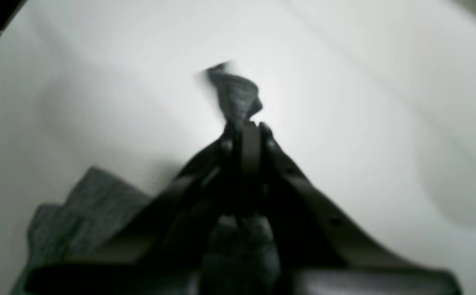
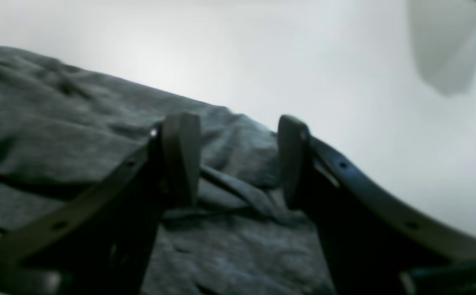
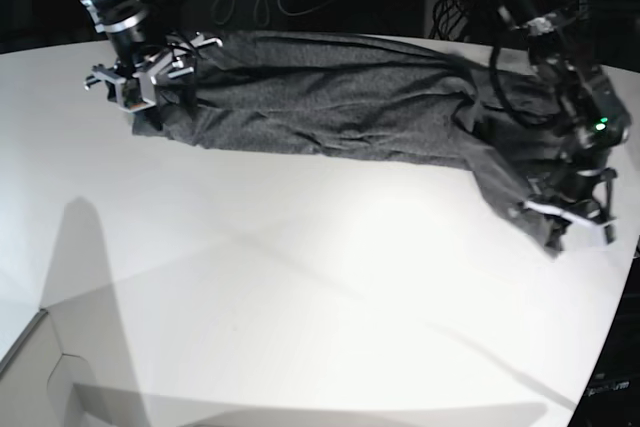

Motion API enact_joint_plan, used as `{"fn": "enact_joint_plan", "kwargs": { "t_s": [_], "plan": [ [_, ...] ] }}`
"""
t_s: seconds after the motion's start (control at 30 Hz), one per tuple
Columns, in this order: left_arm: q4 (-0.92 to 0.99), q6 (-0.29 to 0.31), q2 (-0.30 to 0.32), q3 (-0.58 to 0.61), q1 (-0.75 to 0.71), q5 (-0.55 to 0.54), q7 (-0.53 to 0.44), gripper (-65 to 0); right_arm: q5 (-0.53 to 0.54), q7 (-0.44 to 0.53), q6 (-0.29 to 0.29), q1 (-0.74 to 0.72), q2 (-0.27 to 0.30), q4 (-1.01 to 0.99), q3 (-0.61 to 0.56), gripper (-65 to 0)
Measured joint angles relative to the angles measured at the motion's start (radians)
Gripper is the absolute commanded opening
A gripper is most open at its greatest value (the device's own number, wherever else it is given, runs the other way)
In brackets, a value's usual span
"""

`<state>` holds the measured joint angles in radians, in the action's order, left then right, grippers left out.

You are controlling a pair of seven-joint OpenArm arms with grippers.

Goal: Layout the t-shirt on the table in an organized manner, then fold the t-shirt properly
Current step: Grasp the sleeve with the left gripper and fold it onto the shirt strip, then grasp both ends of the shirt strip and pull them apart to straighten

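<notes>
T-shirt: the dark heather-grey t-shirt (image 3: pixel 340 97) lies stretched in a long, rumpled band across the far side of the table (image 3: pixel 300 287), one end at the base view's left, a sleeve trailing down toward the right edge.

Left arm: seen at the base view's right, it reaches down from the back corner, wrist bent over the sleeve's end near the table's rim.

Left gripper: the left gripper (image 1: pixel 249 125) is pinched tight on the fabric; in the blurred wrist view a twisted tuft of grey knit sticks out beyond the closed tips, with more cloth bunched below and to the left.

Right arm: at the base view's left, it comes down from the far corner and points at the shirt's other end.

Right gripper: the right gripper (image 2: pixel 238 164) stands with its jaws parted, over wrinkled cloth, a fold seen between the fingers (image 2: pixel 180 155); whether the tips touch the fabric cannot be told.

Table: white, bare in the foreground, shadows crossing it.
</notes>
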<state>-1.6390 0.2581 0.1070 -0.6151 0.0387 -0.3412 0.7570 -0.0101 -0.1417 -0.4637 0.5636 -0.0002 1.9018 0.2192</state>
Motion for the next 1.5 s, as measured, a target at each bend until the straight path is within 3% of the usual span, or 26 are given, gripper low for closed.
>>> {"fn": "enact_joint_plan", "kwargs": {
  "t_s": [0.27,0.53,1.0,1.27,1.4,1.5],
  "plan": [
    [0.172,-0.004,0.129,-0.142,-0.027,-0.163,0.017,-65.0,0.0,-0.003,0.0,-0.001,0.003,0.0,-0.048,-34.0],
    [0.29,-0.004,0.128,-0.182,-0.077,-0.174,0.006,-65.0,0.0,-0.003,0.0,0.0,0.003,0.0,-0.07,-34.0],
    [0.291,-0.004,0.129,-0.188,-0.131,-0.172,0.002,-64.9,0.0,0.0,0.0,-0.002,0.004,-0.005,-0.063,-33.9],
    [0.325,-0.002,0.133,-0.187,-0.143,-0.17,-0.006,-64.9,-0.003,-0.002,-0.002,-0.045,0.003,-0.186,-0.063,-33.9],
    [0.393,0.017,0.174,-0.188,-0.141,-0.193,-0.018,-64.9,0.007,0.014,-0.004,-0.09,0.027,-0.275,-0.049,-33.9],
    [0.429,0.101,0.184,-0.193,-0.135,-0.185,-0.039,-64.9,0.017,0.043,-0.006,-0.113,0.033,-0.319,-0.02,-33.9]
  ]
}}
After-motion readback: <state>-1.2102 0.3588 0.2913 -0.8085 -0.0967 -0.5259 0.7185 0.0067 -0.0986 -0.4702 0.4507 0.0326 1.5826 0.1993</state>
